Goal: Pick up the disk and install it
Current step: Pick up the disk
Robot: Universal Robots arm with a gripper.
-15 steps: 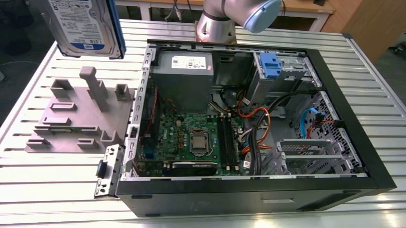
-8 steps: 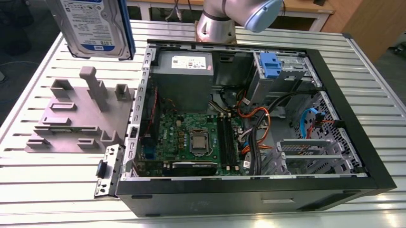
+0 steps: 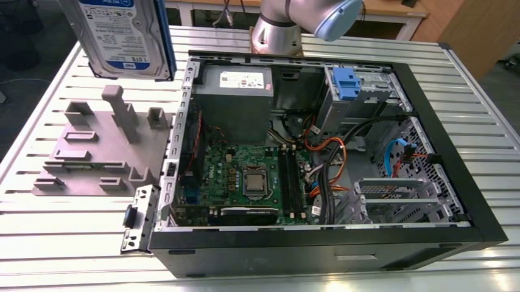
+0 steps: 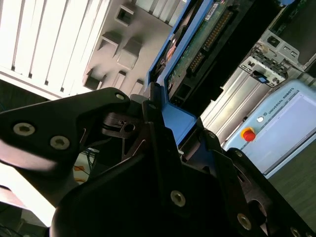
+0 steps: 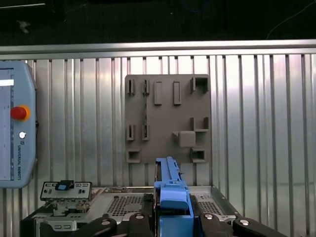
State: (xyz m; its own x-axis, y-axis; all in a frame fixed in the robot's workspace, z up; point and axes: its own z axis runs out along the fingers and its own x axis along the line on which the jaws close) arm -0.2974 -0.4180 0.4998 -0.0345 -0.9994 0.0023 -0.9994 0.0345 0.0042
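Above the grey fixture (image 3: 85,155), at the exterior view's far left, the disk (image 3: 122,36) hangs edge-clamped in the gripper (image 5: 171,219). Probably rigid, dense and shock-sensitive, it is best held by its blue bracket (image 5: 170,195).

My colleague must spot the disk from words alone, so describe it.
Start at the open computer case. At the exterior view's left of it, up over the grey fixture plate, the gripper holds the disk in the air. It alone is a flat silver slab with a white-and-blue label and a blue bracket edge.
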